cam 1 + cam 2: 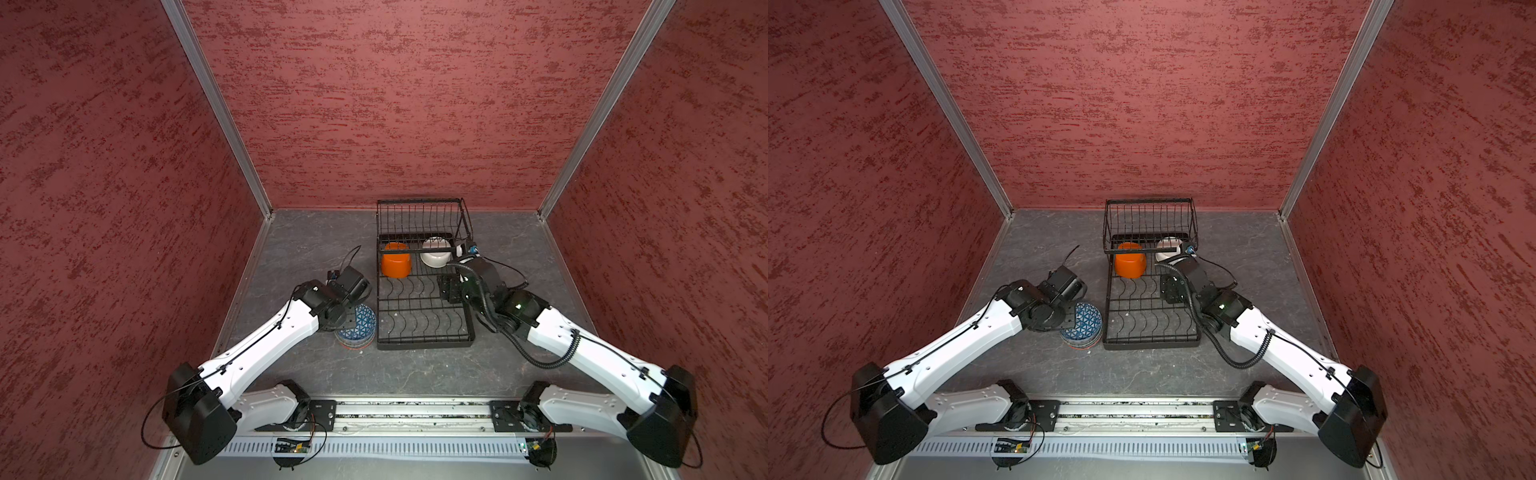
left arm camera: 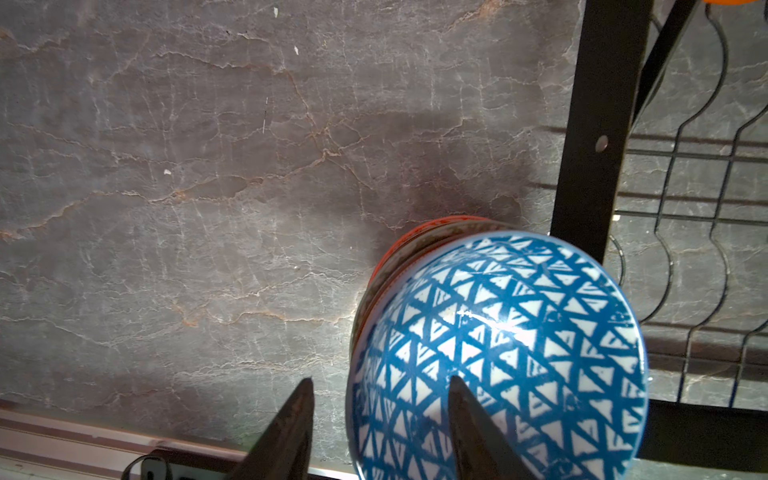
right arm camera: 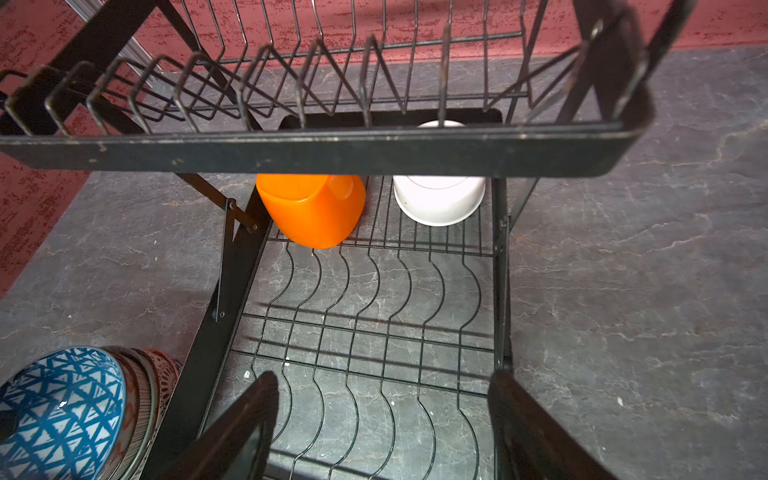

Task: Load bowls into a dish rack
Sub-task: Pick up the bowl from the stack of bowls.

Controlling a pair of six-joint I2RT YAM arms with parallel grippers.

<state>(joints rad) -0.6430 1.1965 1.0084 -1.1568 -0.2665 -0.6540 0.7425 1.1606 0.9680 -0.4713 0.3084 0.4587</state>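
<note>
Rim of blue triangle-patterned ceramic bowl [image 2: 519, 332] between parted left jaws, ungripped; right jaws spread empty above black wire dish rack [image 3: 332, 151].

A robot lab cell: red textured wall panels [image 1: 395, 104], aluminium framing [image 1: 217, 104], arms [image 1: 266, 345] on a rail [image 1: 411, 411].
</note>
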